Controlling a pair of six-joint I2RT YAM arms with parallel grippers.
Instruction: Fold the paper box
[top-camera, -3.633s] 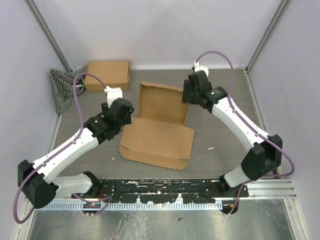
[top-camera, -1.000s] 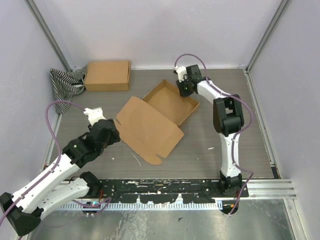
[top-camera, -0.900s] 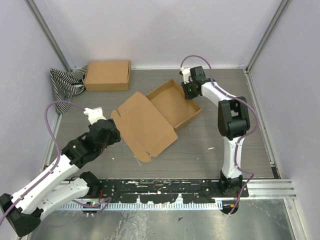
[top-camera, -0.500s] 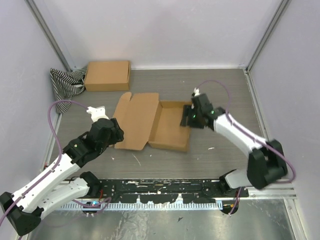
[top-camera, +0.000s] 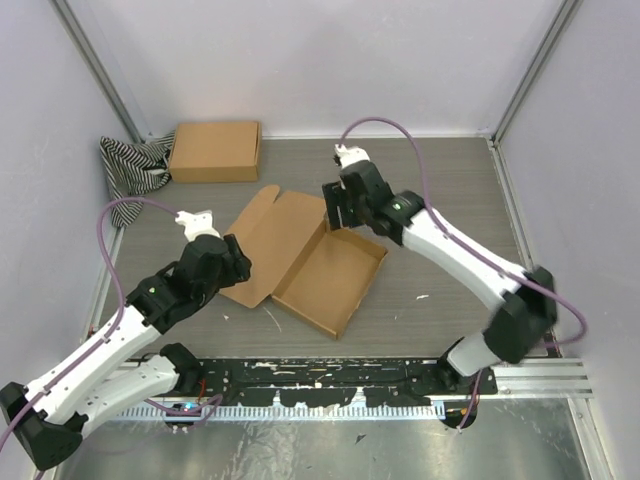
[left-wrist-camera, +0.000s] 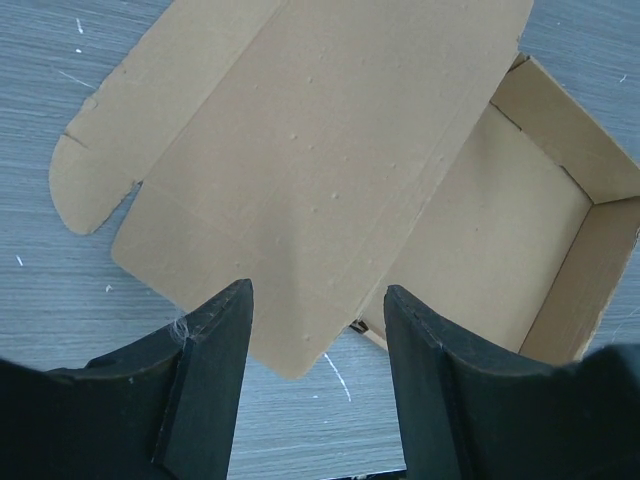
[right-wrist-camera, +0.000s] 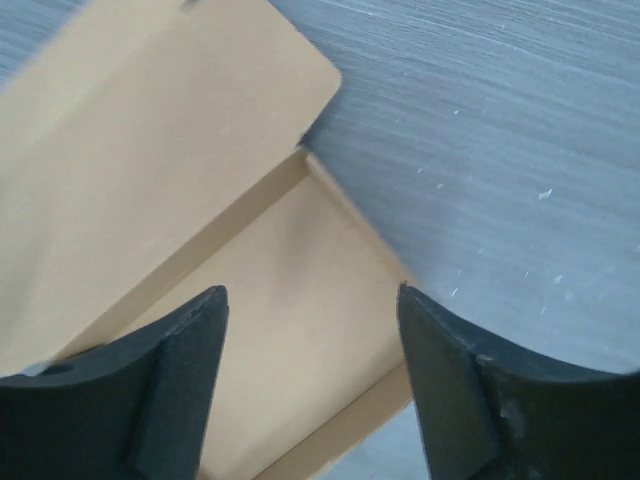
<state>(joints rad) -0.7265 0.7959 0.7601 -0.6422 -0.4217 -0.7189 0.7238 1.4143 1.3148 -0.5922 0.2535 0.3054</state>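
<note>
The paper box lies in the middle of the table as a shallow brown tray with walls up, its lid spread flat to the left. My left gripper is open and empty, just off the lid's near-left edge. The left wrist view shows the lid and the tray beyond my fingers. My right gripper is open and empty, hovering over the tray's far corner. The right wrist view shows the tray floor between the fingers.
A second, closed brown cardboard box sits at the back left beside a striped black-and-white cloth. Grey walls enclose the table on three sides. A black rail runs along the near edge by the arm bases.
The box has turned on the table, its tray now toward the near right. My right gripper has moved from the tray's right side to its far corner. The left arm has also moved.
</note>
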